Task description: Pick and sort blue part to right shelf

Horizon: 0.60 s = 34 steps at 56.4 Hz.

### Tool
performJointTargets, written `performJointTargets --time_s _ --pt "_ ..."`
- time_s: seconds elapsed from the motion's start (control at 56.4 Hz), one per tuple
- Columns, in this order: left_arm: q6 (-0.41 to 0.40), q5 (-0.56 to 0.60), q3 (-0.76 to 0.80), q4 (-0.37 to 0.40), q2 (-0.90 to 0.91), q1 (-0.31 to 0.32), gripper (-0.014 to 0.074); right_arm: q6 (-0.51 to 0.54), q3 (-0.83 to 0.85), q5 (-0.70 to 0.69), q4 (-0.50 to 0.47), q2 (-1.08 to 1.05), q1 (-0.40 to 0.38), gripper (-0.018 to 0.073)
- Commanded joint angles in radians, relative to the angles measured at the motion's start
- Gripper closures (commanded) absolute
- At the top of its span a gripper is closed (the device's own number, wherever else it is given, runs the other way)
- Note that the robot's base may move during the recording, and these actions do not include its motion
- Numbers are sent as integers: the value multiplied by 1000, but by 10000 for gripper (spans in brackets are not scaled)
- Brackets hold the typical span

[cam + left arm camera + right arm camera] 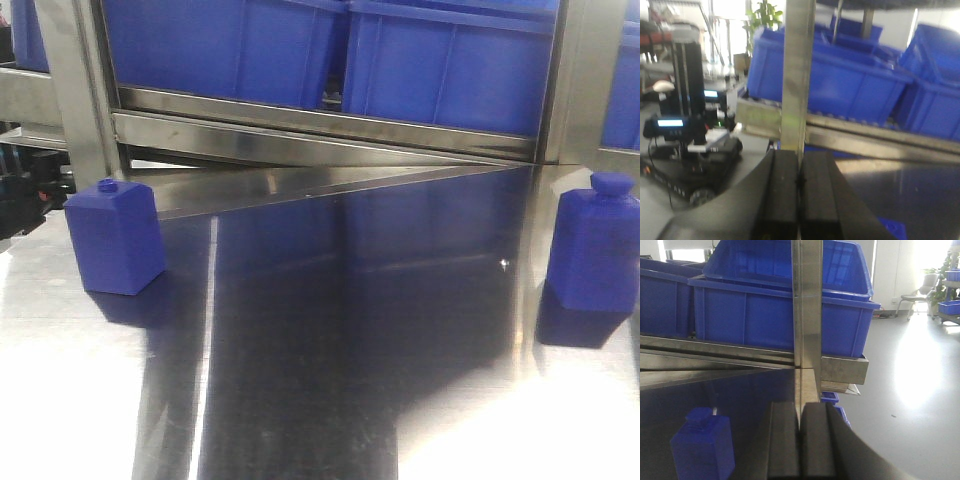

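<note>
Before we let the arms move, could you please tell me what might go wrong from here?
The right gripper is shut; reaching the blue bottle-shaped plastic part unopened could topple it.
The upright brushed-steel post stands straight ahead of that gripper; moving forward may strike it.
The mirror-like steel table shows glare and blue reflections, which may mislead locating.

Blue parts stood upright before the right shelf [300, 128].
The left blue part [115, 237] and right blue part [595, 245], bottle-shaped, sat well apart; blue bins [450, 60] filled the shelf.
</note>
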<state>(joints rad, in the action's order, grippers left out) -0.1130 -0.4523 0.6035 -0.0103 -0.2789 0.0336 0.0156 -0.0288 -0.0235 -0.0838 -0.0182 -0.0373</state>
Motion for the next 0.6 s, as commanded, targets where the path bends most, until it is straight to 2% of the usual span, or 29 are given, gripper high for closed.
performJointTargets --time_s 0.0,0.124,0.425,0.585 --pt "-2 14 59 3 -72 36 468 4 8 -94 0 -11 -1 520" --pt "-1 -51 65 3 -155 94 442 4 8 -94 0 -11 -1 520" --pt "28 -127 89 10 -363 262 146 4 8 -94 0 -11 -1 520" --pt "28 -216 210 25 -529 318 34 4 8 -94 0 -11 -1 520"
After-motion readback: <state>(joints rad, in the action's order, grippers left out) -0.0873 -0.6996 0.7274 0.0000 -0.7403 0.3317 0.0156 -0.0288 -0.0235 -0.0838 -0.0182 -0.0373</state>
